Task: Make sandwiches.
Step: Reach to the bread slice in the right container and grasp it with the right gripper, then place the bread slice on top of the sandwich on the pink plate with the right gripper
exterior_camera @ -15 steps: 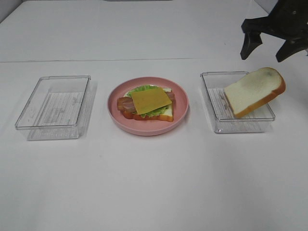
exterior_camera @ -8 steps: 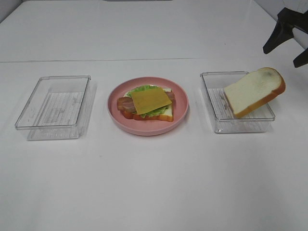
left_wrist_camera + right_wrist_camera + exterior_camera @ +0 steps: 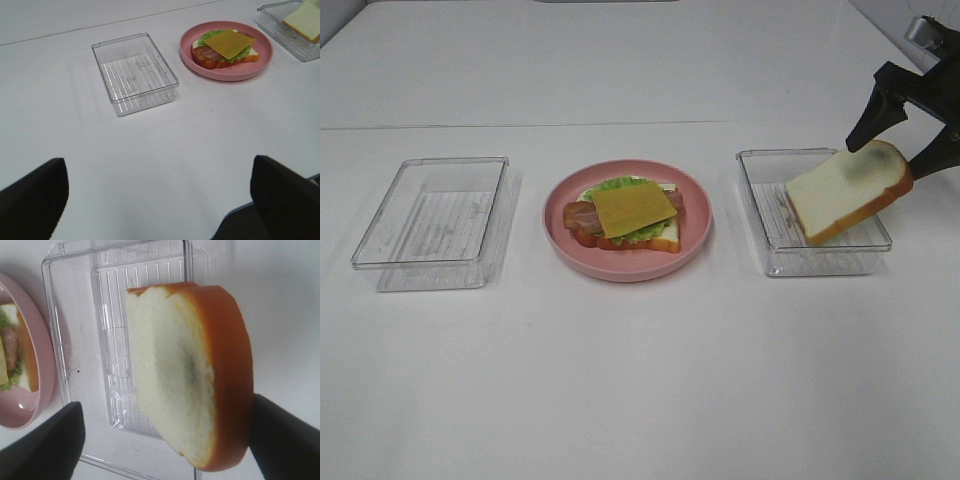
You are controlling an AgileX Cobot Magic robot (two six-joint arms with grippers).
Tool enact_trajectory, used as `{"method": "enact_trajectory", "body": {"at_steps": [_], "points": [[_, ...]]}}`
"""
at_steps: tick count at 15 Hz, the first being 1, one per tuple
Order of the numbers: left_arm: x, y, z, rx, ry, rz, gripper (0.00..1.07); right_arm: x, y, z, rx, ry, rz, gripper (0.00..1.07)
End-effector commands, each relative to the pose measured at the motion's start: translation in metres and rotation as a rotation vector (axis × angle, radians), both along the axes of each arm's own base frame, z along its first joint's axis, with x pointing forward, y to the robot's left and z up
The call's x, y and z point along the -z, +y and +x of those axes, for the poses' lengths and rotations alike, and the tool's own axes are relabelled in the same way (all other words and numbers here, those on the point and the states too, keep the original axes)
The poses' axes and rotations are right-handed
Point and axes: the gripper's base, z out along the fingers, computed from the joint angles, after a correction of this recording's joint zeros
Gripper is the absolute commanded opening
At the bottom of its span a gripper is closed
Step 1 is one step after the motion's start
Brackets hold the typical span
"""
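Right hand (image 3: 898,135) descending onto the top bread slice (image 3: 848,189). Over the last second this hand has swung out toward the table's (image 3: 640,380) far right edge and come back down, so that its two dark fingers now stand spread on either side of the slice's raised crust end, not yet closed on it. The slice leans tilted across the right-hand clear tray (image 3: 770,235), one edge inside, the other propped over the far rim. On the pink plate (image 3: 565,255) at centre lies the open sandwich (image 3: 625,215): bottom bread, lettuce, bacon, with the cheese slice (image 3: 633,207) uppermost. The left clear tray (image 3: 430,222) holds nothing. Left hand (image 3: 160,200) hangs released, well apart from the food. Judged from this, only the covering slice remains to be lifted and laid on the cheese.
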Motion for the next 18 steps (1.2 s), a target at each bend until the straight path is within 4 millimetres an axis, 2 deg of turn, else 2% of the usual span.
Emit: {"method": "enact_trajectory", "body": {"at_steps": [1,4,7,9,10,13,18], "points": [[0.0,0.0,-0.002,0.007,-0.022,-0.009,0.92,0.002,0.0,0.0,-0.015,0.0,0.008,0.67],[0.0,0.0,-0.002,0.007,-0.022,-0.009,0.92,0.002,0.0,0.0,-0.019,0.002,0.007,0.45],[0.0,0.0,-0.002,0.007,-0.022,-0.009,0.92,0.002,-0.001,0.0,-0.02,0.003,0.004,0.33],[0.0,0.0,-0.002,0.007,-0.022,-0.009,0.92,0.003,-0.002,-0.001,-0.027,0.007,-0.011,0.07],[0.0,0.0,-0.002,0.007,-0.022,-0.009,0.92,0.003,-0.002,-0.001,-0.032,0.013,-0.014,0.0],[0.0,0.0,-0.002,0.007,-0.022,-0.009,0.92,-0.001,0.002,-0.002,-0.045,0.009,0.028,0.0],[0.0,0.0,-0.002,0.007,-0.022,-0.009,0.92,-0.059,0.016,-0.008,-0.08,-0.179,0.164,0.0]]}}
